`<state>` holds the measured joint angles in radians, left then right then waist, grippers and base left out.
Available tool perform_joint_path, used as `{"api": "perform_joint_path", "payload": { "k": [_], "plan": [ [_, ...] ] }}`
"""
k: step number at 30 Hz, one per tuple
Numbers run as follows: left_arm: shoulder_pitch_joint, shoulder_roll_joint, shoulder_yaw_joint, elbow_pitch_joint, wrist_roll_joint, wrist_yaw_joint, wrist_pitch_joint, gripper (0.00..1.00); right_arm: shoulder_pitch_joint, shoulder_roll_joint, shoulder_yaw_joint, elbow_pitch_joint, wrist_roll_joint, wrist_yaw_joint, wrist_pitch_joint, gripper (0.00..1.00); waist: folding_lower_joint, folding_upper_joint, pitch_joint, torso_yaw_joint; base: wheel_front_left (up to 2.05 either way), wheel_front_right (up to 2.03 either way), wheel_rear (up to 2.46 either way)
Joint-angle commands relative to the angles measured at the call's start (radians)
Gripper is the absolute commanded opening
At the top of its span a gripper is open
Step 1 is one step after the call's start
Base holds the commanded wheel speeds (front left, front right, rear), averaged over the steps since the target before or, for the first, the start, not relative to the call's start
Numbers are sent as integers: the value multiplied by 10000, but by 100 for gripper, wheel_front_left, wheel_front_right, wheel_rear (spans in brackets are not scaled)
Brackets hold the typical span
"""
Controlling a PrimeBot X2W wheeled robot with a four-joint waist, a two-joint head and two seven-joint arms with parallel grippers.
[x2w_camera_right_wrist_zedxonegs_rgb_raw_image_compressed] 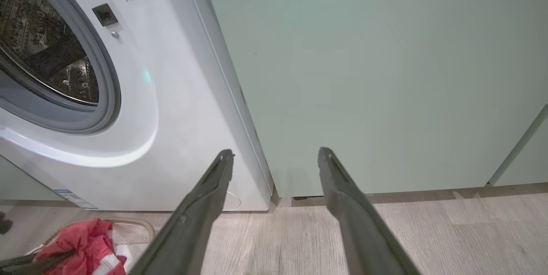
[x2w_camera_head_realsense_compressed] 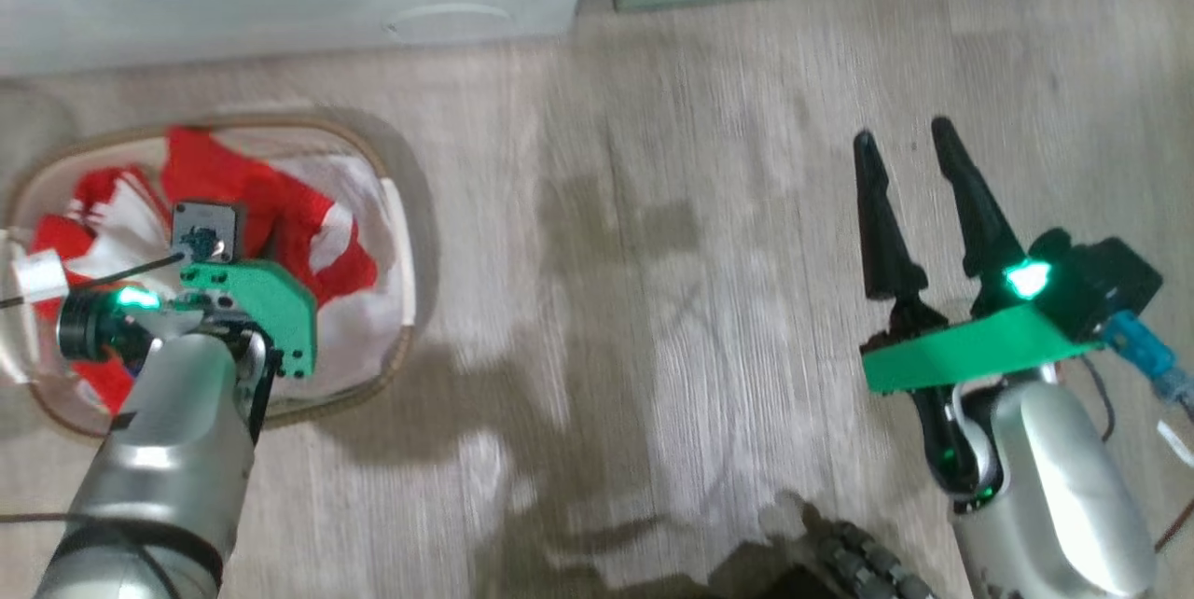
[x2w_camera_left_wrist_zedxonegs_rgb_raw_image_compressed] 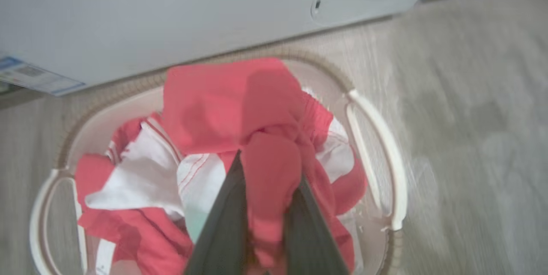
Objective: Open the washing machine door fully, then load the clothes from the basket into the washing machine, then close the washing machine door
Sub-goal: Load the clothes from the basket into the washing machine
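– Dark fingers [x2w_camera_left_wrist_zedxonegs_rgb_raw_image_compressed: 222, 223] up front; what have they got?

– Left gripper [x2w_camera_left_wrist_zedxonegs_rgb_raw_image_compressed: 269, 165], jaws narrowed on a bunched fold of the clothes [x2w_camera_left_wrist_zedxonegs_rgb_raw_image_compressed: 222, 99], red with white panels; the rest of the heap lies in the basket [x2w_camera_left_wrist_zedxonegs_rgb_raw_image_compressed: 387, 159], on the floor [x2w_camera_head_realsense_compressed: 653, 300] at 9 o'clock of the head view, just before the washing machine [x2w_camera_right_wrist_zedxonegs_rgb_raw_image_compressed: 171, 108] at 11 o'clock.

– And the other arm?

– Right gripper [x2w_camera_right_wrist_zedxonegs_rgb_raw_image_compressed: 276, 155] spread wide, holding nothing, over bare boards at 3 o'clock; pale green cabinets [x2w_camera_right_wrist_zedxonegs_rgb_raw_image_compressed: 364, 73] beyond it.

– Progress?

– Hatch [x2w_camera_right_wrist_zedxonegs_rgb_raw_image_compressed: 105, 95] uncovered at 10 o'clock of the right wrist view, steel drum [x2w_camera_right_wrist_zedxonegs_rgb_raw_image_compressed: 47, 52] open to sight, no red in the part seen; so the opening looks done; loading is only at its first pick; every garment is yet to go in, the door yet to be closed.
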<state>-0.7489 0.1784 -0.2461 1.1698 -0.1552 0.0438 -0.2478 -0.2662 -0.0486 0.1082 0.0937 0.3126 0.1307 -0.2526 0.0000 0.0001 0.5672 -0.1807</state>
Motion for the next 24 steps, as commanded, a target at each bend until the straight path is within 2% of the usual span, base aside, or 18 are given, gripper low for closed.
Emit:
{"api": "perform_joint_path", "payload": {
  "k": [1, 9, 14, 24],
  "plan": [
    [313, 279, 364, -711, -74, 4, -132, 0, 341, -16, 158, -184, -121, 0, -92, 100, 0, -1, -706, 388, 0, 0, 0],
    [1952, 263, 1146, -4648, -194, 60, -137, 0, 682, -16, 48, -4, -297, 0, -92, 100, 0, -1, -1825, 730, 0, 0, 0],
    [2789, 150, 1552, -6737, 35, -137, -138, 0, 917, -16, 34, 73, -341, 0, -92, 100, 0, -1, -2376, 925, 0, 0, 0],
    [4330, -519, 2539, -9581, 219, -617, -138, 0, 1314, -16, -317, 40, -314, 0, -92, 100, 0, -1, -3364, 1177, 0, 0, 0]
  ]
}}
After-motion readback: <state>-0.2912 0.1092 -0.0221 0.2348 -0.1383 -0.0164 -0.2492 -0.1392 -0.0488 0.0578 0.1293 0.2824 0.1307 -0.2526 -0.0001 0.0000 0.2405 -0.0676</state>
